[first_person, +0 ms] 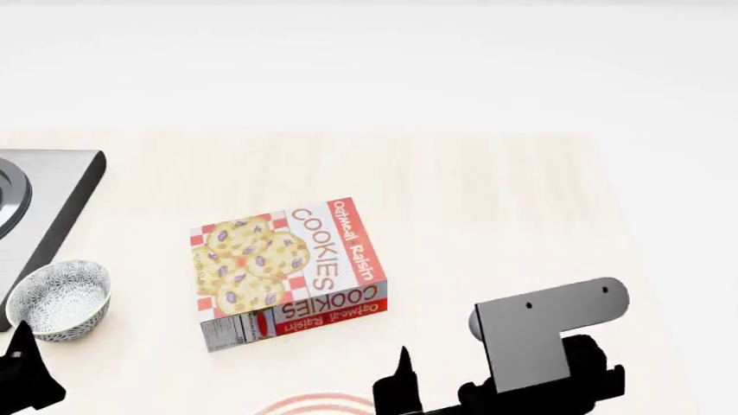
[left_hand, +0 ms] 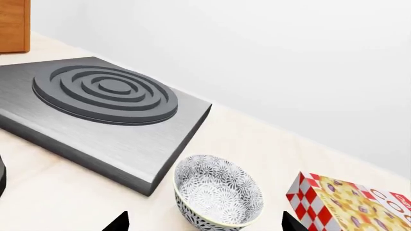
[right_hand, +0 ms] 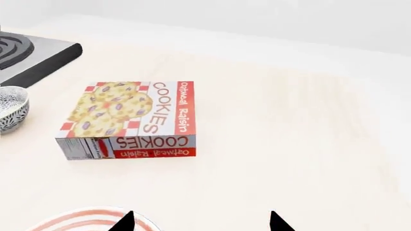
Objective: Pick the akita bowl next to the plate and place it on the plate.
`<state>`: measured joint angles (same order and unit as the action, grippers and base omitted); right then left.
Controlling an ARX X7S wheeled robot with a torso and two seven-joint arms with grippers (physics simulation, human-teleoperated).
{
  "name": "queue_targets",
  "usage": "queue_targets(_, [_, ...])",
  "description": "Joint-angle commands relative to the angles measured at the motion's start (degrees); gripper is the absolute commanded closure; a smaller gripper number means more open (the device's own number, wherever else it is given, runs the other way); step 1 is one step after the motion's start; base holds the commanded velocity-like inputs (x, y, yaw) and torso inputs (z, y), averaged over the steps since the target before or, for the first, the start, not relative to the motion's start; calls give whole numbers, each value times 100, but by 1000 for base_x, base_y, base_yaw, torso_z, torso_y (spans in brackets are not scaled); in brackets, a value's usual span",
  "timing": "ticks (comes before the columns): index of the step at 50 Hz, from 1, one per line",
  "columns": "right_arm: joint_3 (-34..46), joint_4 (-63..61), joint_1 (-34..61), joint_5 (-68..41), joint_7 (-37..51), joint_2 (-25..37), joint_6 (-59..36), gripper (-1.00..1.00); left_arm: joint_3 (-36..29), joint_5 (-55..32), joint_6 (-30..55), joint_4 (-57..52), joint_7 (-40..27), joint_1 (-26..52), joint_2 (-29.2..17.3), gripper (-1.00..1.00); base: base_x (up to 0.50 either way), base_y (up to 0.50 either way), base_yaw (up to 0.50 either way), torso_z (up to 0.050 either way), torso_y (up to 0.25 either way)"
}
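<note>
Currently the left claw [left_hand: 204, 222], wide open and empty, hangs in front of the small grey-speckled akita bowl [left_hand: 218, 191] beside the grey stove block [left_hand: 96, 115]; should straddle one rim wall before closing.

Head cam looks down; all share cookie box [first_person: 289, 272].

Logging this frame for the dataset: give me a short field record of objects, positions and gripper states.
surface: light wood table
akita bowl: upright, empty, beside the stove
stove: grey burner block at table's left edge
cookie box: lying flat, right of the bowl
plate: only its red-ringed rim shows at the near edge
left gripper: open, nearing the bowl, apart from it
right gripper: open, holding nothing
</note>
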<state>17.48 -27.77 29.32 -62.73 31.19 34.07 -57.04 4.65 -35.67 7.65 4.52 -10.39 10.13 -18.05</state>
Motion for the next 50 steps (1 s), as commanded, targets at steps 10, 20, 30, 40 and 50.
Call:
queue_targets(10, [329,-203,-1153,2169,229,65,1727,-100,-20,-17,-41,7,3,-23,-16,-100,0,0,0,0,0])
queue_targets(20, [314,-160,-1597,2946,432,106,2545,-100,-39,-22,-19,-73,-37,-48,-38,-100,0,0,0,0,0])
queue_targets(30, [164,-217,-1805,3193,646,147,2858,-100,-45,-33,-51,-15,-19,-28,-37,-100,0,0,0,0,0])
queue_targets(40, [-26,-333,-2065,3382,823,269,3134,-100,-59,-37,-55,-32,-35,-36,-47,-100,0,0,0,0,0])
queue_targets(50, [-350,-502,-2335,3223,914,409,3276,-100,-67,-48,-76,8,-29,-15,-48,-100,0,0,0,0,0])
